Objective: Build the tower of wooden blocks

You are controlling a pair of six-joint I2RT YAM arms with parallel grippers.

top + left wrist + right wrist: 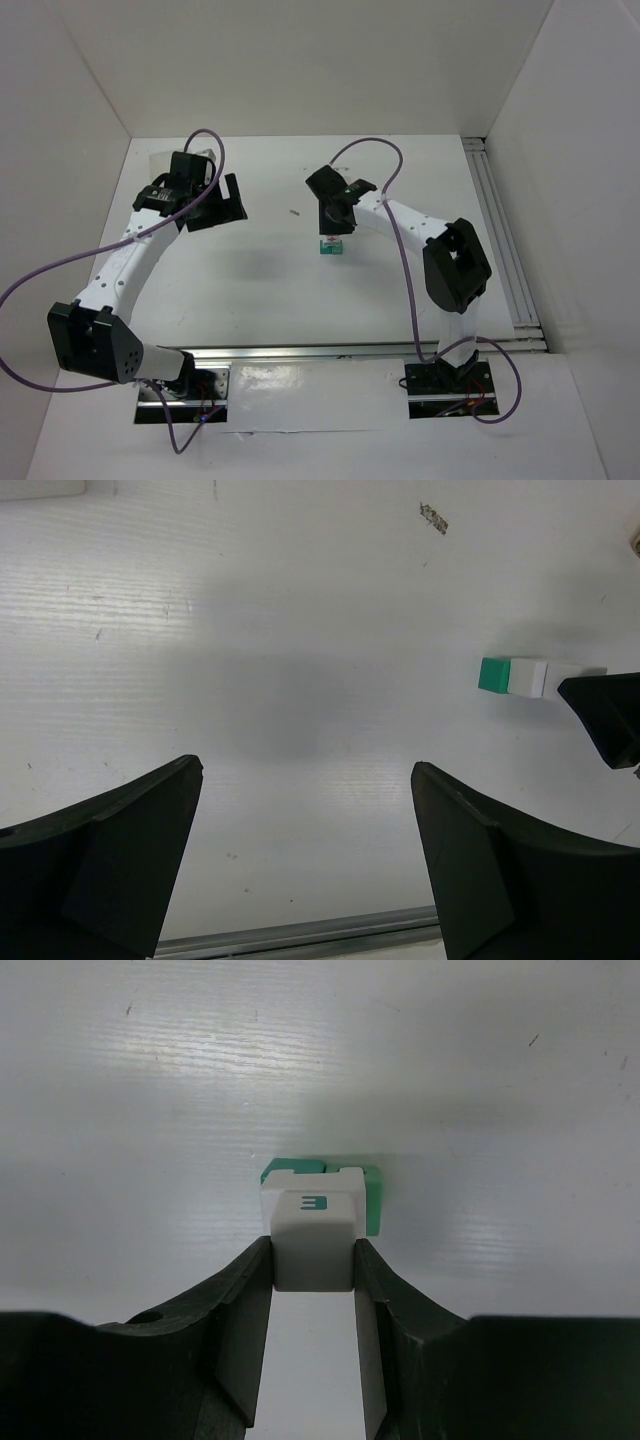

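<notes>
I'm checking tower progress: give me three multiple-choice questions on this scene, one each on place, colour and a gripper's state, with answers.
1. The left gripper is: A. open, empty B. shut on a cube C. shut, empty
2. Where is the white cube? A. in the left gripper B. in the right gripper C. lying loose
3. What colour is the lower block? A. red B. teal-green C. yellow
1A: its fingers stand wide apart, empty. 2B: the right fingers clamp it. 3B: green shows beneath the white.
</notes>
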